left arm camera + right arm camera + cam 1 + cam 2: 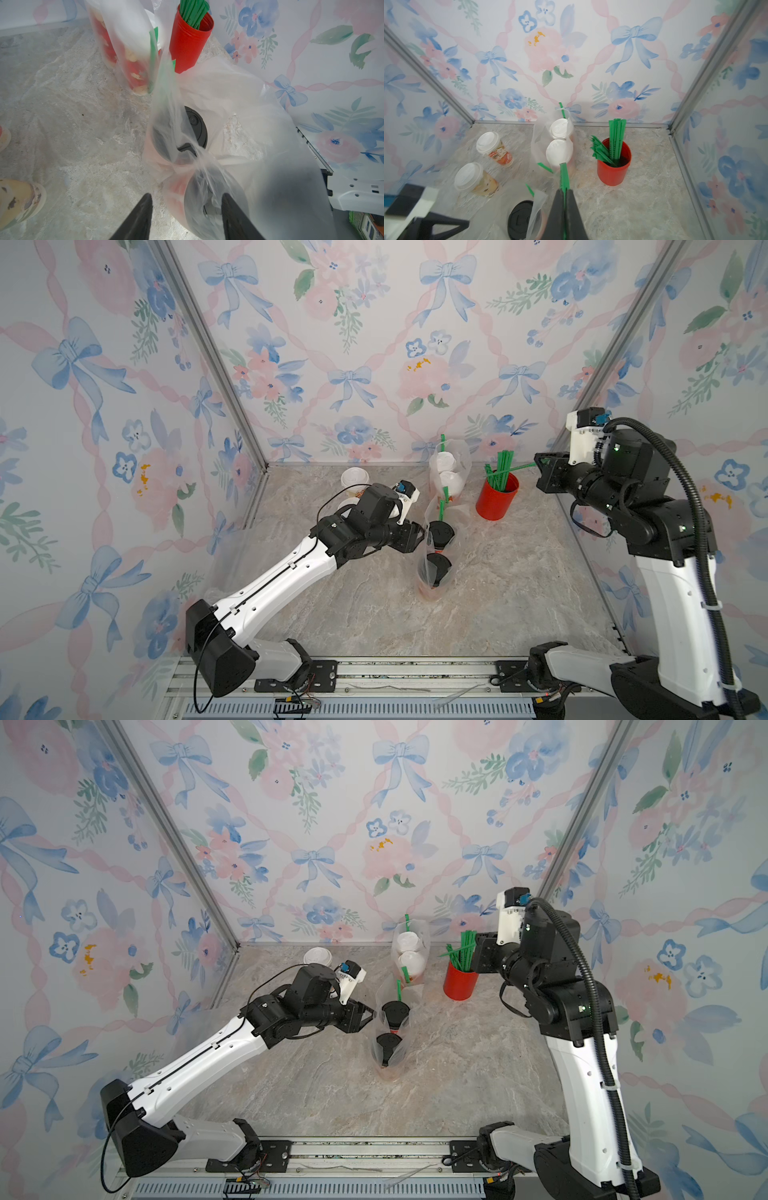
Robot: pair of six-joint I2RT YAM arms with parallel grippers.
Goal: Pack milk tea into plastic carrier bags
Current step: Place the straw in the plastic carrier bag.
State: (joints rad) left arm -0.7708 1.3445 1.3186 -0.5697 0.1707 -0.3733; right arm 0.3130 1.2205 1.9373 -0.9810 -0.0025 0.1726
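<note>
Left wrist view: the left gripper [187, 195] stands half spread against the carrier bag [239, 93] of black-lidded milk teas [194, 126], one jaw seemingly inside the film. The right gripper [564, 190] pinches a green straw [564, 174].

The straw cup [496, 499] is plain red and its straws [503, 470] are bright green; one green straw [564, 176] sits in the black right gripper [564, 193]. Beside the cup are white-lidded red-printed cups [559, 153] in a clear bag [461, 456], with black-lidded cups [440, 533] nearby. Farther from it stand cream-printed cups [485, 185]. The tabletop [519, 593] is grey-beige marble. The wallpaper [374, 323] has blue bows and pink flowers.
</note>
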